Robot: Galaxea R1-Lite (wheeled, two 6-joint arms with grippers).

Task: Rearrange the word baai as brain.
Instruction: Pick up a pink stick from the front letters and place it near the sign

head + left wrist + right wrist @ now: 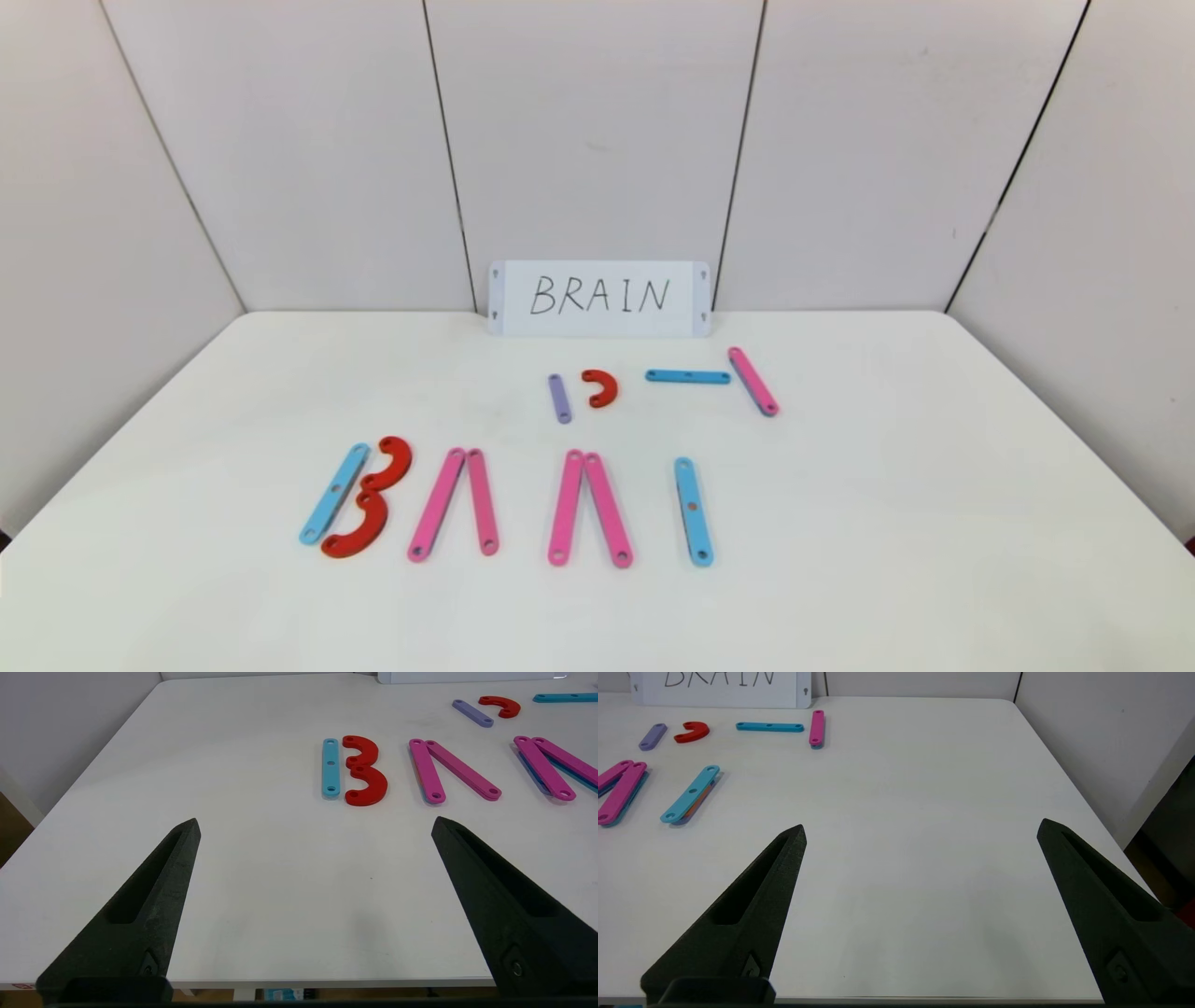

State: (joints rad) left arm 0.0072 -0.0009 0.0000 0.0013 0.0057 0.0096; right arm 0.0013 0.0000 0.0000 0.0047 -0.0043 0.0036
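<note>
Left gripper (pixel 315 823): nearest my lens in the left wrist view, well above the near table edge — jaws spread wide, holding nothing.
Table (pixel 934 523): white and smooth; I expect flat pieces to skid on it if nudged.
B (pixel 359 499): lower left of the head view, a blue strip touching two stacked red curves.
First A (pixel 455 504): just right of the B, two pink strips meeting at the top.
Second A (pixel 588 507): lower centre, same build — a blue piece seems to lie under the pink.
I (pixel 693 511): right of centre, one blue strip, upright.
Spare pieces: purple strip (pixel 559 399), small red curve (pixel 599 387), blue bar (pixel 688 376), pink strip (pixel 753 381), in a row mid-frame below the BRAIN card (pixel 598 298).
Handling: I judge them light, stiff, thin and slick; pinch across the narrow width near mid-length.
Right gripper (pixel 922 830): over bare table, well apart from the pieces, fully spread and empty.
</note>
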